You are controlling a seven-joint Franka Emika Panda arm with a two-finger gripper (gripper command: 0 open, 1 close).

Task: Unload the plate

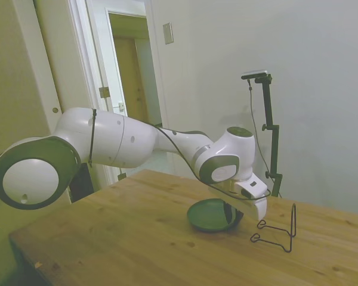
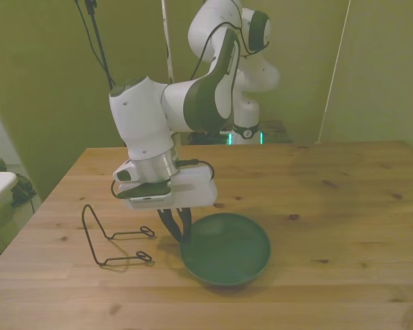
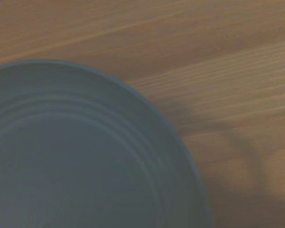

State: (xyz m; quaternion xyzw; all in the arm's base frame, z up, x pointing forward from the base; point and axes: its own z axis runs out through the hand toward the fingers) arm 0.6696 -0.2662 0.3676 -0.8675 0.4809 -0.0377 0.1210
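Note:
The dark green plate lies low on the wooden table, beside the black wire rack and clear of it. My gripper comes down onto the plate's rim on the side that faces the rack. Its dark fingers are drawn together there and pinch the rim. From the side, the plate sits under the hand, and the gripper is partly hidden behind the rim. Close up, the lower left of the wrist view is filled by the plate, ringed with faint grooves and with nothing on it.
The wire rack stands empty, with its tall loop upright and two feet pointing at the plate. Bare wooden table stretches toward the front view's right. A wall and an open doorway lie behind the arm.

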